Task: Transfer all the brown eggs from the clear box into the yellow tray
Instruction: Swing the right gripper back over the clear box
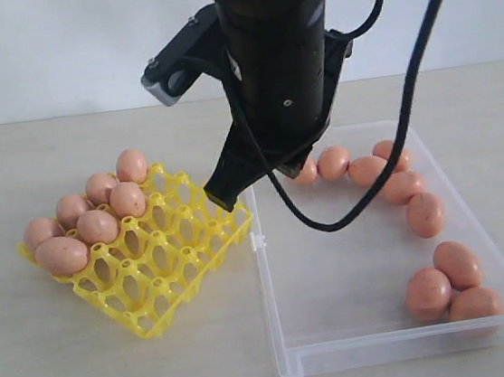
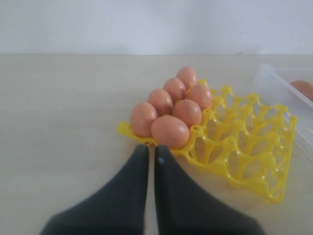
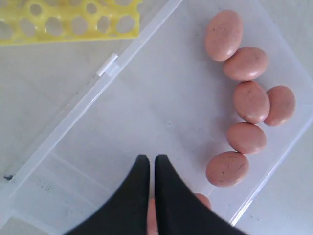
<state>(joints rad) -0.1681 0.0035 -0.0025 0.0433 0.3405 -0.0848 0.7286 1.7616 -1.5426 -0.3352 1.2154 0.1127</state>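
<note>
Right gripper (image 3: 151,157): black fingers pressed together with nothing between them. I'm hovering over the near half of the large, shallow transparent plastic box (image 1: 290,366).
Egg below me: one small oval orange-brown speckled egg (image 3: 203,200) peeks out from under the fingers, mostly hidden.
Handling: I judge the eggs light, stiff-shelled but brittle, smooth and quick to roll, so a soft squeeze only.
Hold: I'd take one across its narrow waist, a finger on each side, from straight above.
Box, near corner: three eggs bunched together.
Box, further back: six curve along the right and far walls. That's nine in the exterior view, and the hidden one is one of them.
Tray: seven eggs sit in the bright yellow plastic lattice egg tray (image 1: 158,319), just left of the box; its other cups are empty.
Left gripper (image 2: 150,149): closed and empty, up in the air, well away from the tray.
</note>
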